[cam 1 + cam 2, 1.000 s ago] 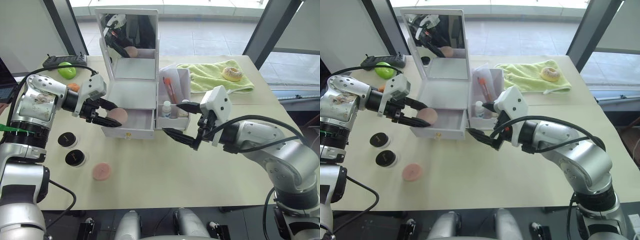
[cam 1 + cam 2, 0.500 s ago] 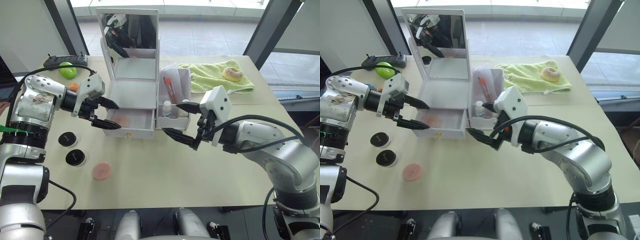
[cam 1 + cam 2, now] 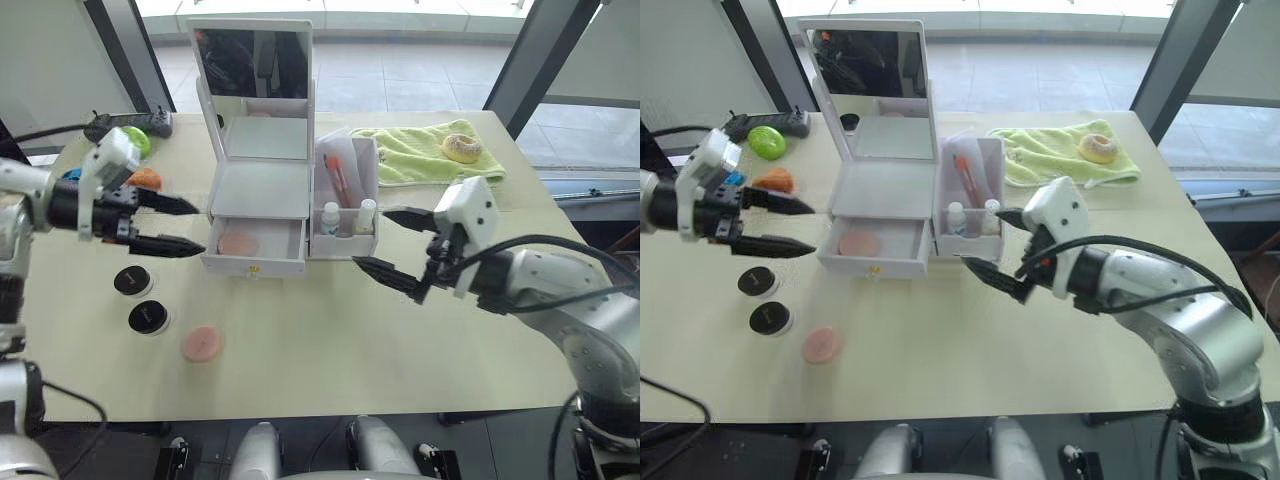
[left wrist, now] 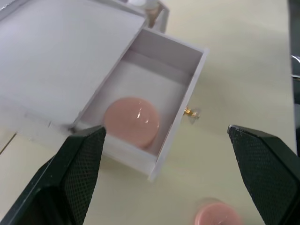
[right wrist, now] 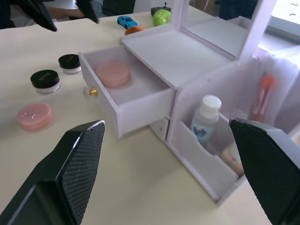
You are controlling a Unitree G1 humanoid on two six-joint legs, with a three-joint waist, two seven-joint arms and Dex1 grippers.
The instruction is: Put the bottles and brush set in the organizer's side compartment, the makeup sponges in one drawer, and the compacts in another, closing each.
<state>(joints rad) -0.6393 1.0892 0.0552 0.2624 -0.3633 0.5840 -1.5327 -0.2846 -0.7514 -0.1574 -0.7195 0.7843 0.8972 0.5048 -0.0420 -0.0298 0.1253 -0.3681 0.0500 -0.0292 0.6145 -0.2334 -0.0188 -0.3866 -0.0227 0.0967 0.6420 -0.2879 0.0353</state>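
The white organizer (image 3: 258,180) with its raised mirror stands mid-table. Its upper drawer (image 3: 255,245) is pulled out, and one pink makeup sponge (image 3: 239,243) lies inside. A second sponge (image 3: 201,342) rests on the table in front, near two black compacts (image 3: 132,280) (image 3: 146,317). The side compartment (image 3: 347,195) holds two small bottles (image 3: 331,217) and the brush set (image 3: 338,175). My left gripper (image 3: 205,230) is open and empty, just left of the drawer. My right gripper (image 3: 370,236) is open and empty, in front of the side compartment.
A green towel (image 3: 420,150) with a ring-shaped pastry (image 3: 463,147) lies at the back right. A green object (image 3: 140,143), an orange object (image 3: 145,177) and a black remote (image 3: 125,120) sit at the back left.
My left gripper let go of the pink sponge, which now lies in the drawer, and drew back to the left. My right gripper shifted slightly right.
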